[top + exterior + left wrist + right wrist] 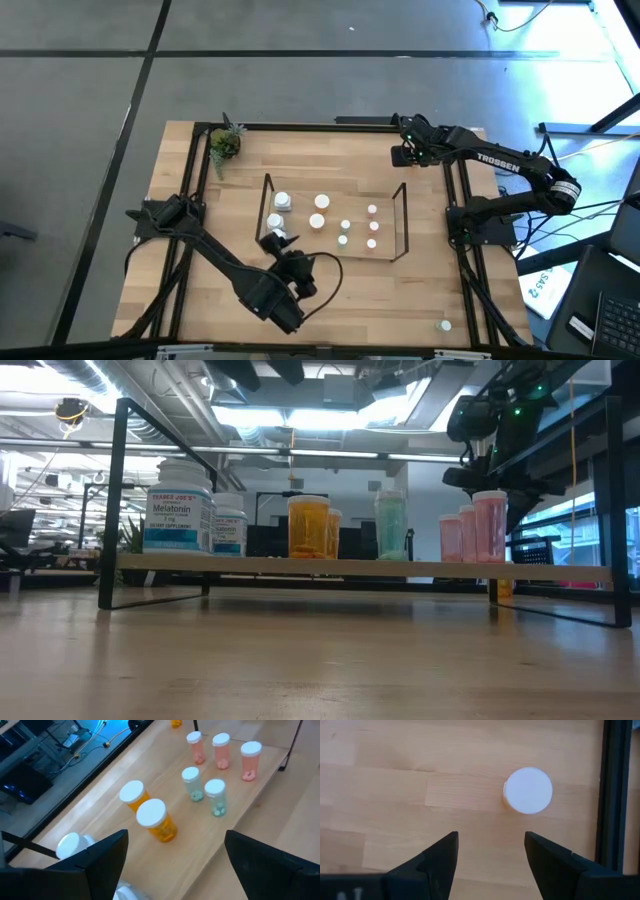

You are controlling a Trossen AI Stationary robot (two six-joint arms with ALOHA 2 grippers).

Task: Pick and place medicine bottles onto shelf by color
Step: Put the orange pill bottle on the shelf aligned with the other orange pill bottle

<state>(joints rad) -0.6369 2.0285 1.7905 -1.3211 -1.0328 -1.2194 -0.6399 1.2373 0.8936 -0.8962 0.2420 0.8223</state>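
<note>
right gripper (490, 852) spread above a white-capped bottle (528, 790), seemingly orange; could clip the table frame (615, 795). left gripper (175, 855) spread beside shelf (402, 215).

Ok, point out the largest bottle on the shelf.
The white Melatonin bottle at one end of the shelf: it is the widest and tallest, with a printed blue-and-white label. Its white neighbour is clearly smaller.
</note>
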